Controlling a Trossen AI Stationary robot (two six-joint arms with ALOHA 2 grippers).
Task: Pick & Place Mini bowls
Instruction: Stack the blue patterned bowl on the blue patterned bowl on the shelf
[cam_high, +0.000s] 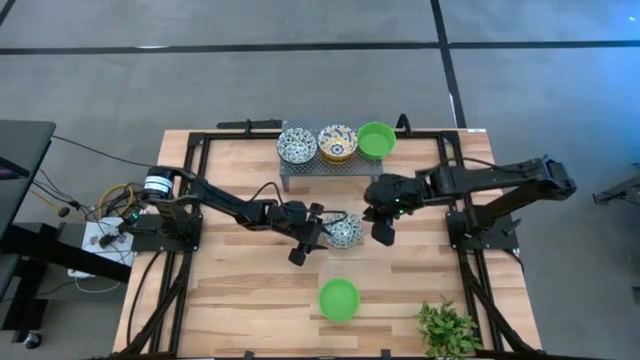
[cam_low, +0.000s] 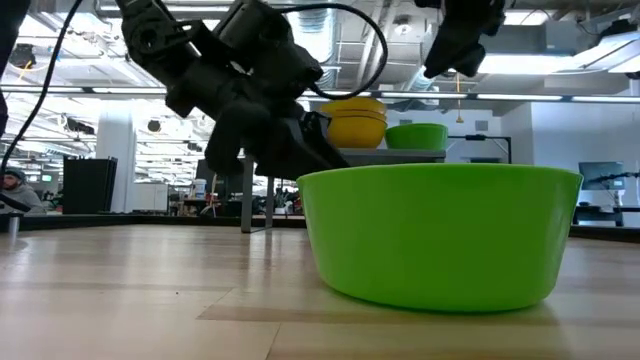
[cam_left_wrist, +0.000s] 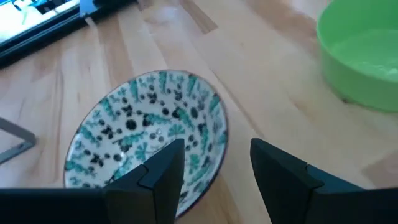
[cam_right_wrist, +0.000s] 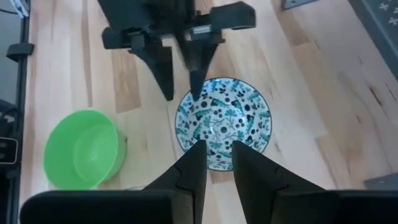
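I see the left gripper (cam_high: 318, 236) at frame centre, fingers part open astride the rim of a blue-and-white bowl (cam_high: 345, 230), not clamped. The right gripper (cam_high: 381, 231) hovers just right of it, fingers narrow, empty. A green bowl (cam_high: 338, 299) sits lower centre; three bowls (cam_high: 337, 143) line the rack (cam_high: 300, 166) at top.

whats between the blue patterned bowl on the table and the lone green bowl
Only bare wood table lies between the blue patterned bowl and the green bowl, as the high view shows.

No text, label, brand or number can be read — none anywhere.
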